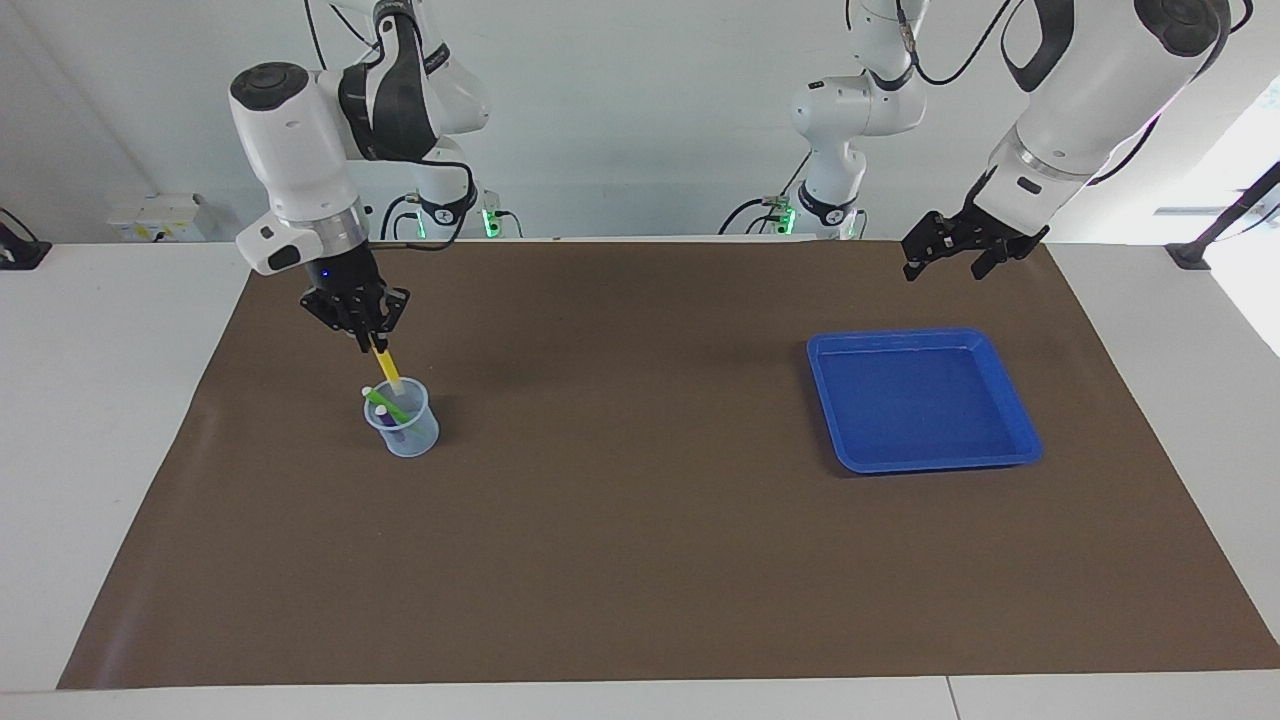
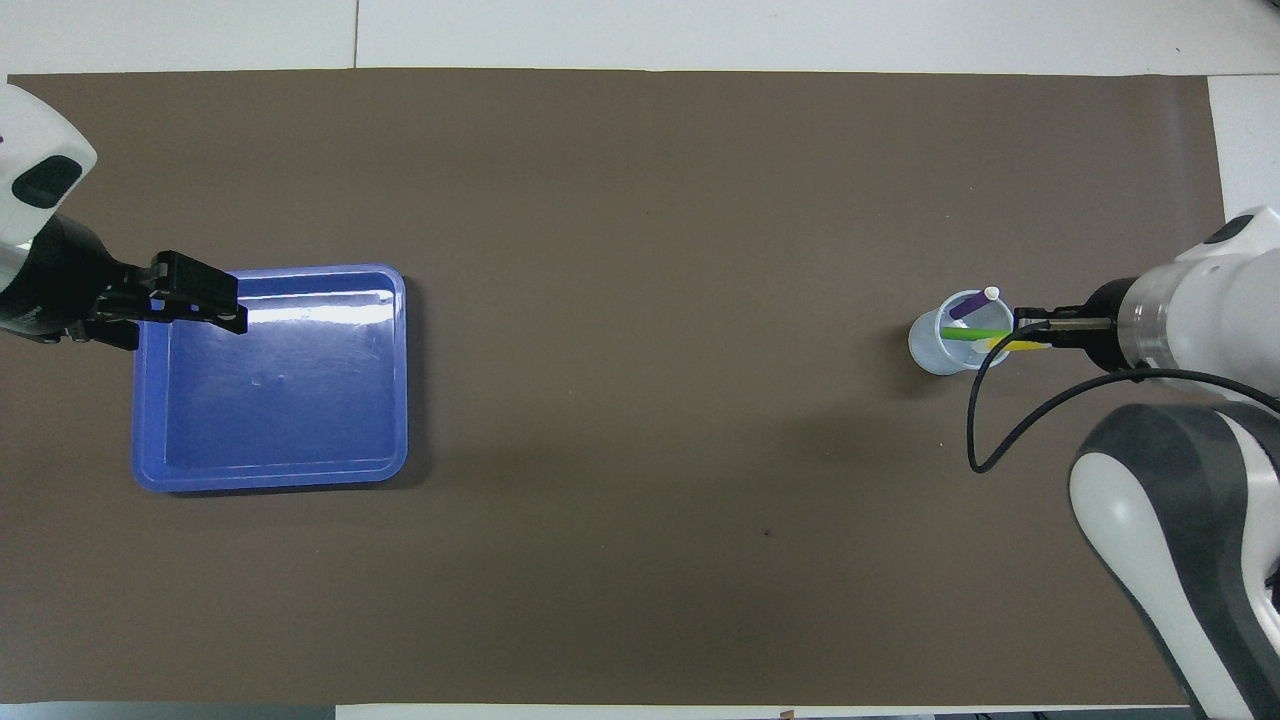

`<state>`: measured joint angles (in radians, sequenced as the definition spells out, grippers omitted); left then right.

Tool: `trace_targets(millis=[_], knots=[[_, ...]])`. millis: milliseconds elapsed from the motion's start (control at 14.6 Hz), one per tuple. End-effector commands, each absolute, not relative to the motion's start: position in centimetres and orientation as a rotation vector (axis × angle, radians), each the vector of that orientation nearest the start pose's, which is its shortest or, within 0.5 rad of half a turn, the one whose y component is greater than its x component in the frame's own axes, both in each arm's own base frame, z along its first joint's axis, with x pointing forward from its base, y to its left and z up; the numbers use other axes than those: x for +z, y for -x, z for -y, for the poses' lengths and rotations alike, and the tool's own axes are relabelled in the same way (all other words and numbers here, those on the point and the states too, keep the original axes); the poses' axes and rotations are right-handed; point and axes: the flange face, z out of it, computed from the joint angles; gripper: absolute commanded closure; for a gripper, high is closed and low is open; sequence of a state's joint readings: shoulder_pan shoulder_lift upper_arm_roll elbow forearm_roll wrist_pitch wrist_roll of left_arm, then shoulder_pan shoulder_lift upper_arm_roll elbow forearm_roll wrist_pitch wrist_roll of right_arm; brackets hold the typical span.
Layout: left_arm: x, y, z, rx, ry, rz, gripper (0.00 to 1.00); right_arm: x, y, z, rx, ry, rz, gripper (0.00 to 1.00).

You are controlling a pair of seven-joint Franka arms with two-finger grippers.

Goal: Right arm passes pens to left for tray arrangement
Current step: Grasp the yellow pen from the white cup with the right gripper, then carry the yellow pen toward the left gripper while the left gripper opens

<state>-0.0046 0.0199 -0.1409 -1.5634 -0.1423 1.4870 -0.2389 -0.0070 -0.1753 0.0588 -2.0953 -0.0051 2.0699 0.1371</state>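
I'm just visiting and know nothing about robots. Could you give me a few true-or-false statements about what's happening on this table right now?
1. The right gripper holds the yellow pen. True.
2. The blue tray already has a pen in it. False: nothing lies in it.
3. The green pen and purple pen sit in the cup. True.
4. The left gripper grips a pen. False: it is open and holds nothing, up near the tray.

Yellow pen (image 1: 384, 365), green pen (image 1: 388, 404), purple pen (image 2: 972, 304); pale-blue cup (image 1: 404, 432); bright blue tray (image 1: 1015, 400); brown mat (image 1: 640, 560) on white table (image 1: 90, 400).
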Motion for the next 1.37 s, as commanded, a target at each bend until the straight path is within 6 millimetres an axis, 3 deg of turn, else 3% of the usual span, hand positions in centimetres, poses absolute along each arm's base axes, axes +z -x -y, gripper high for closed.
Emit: trace_targets(millis=[0,205,342,478,546,751,1025,1161,1298], knots=[[61.3,-53.9,9.7,0.159,3.288,0.456,0.0,54.0,-51.0,-3.2,-0.214,3.046,-0.2,1.0],[61.7,-54.7,10.7,0.159,3.31,0.941,0.0,58.1,-52.1,-4.6,-0.176,2.91,-0.23,1.0],[61.9,-55.2,11.4,0.2,3.265,1.306,0.0,59.4,-52.8,-6.2,-0.147,2.732,-0.276,1.0],[62.2,-55.5,12.1,0.243,3.194,1.559,0.0,60.1,-52.9,-7.9,-0.111,2.591,-0.414,1.0],[62.4,-55.6,12.3,0.302,3.148,1.7,0.0,60.9,-53.1,-9.6,-0.091,2.531,-0.488,1.0],[62.6,-55.6,13.0,0.472,2.952,2.059,0.0,62.2,-52.2,-17.7,-0.023,2.458,-0.596,1.0],[62.3,-55.5,13.9,0.735,2.888,2.226,0.0,62.8,-50.2,-26.6,0.103,2.387,-0.693,1.0],[62.0,-55.0,14.1,0.834,2.875,2.246,0.0,63.3,-49.9,-29.0,0.101,2.315,-0.75,1.0],[61.7,-54.4,14.9,0.888,2.871,2.207,0.0,64.2,-50.4,-29.9,0.097,2.226,-0.798,1.0]])
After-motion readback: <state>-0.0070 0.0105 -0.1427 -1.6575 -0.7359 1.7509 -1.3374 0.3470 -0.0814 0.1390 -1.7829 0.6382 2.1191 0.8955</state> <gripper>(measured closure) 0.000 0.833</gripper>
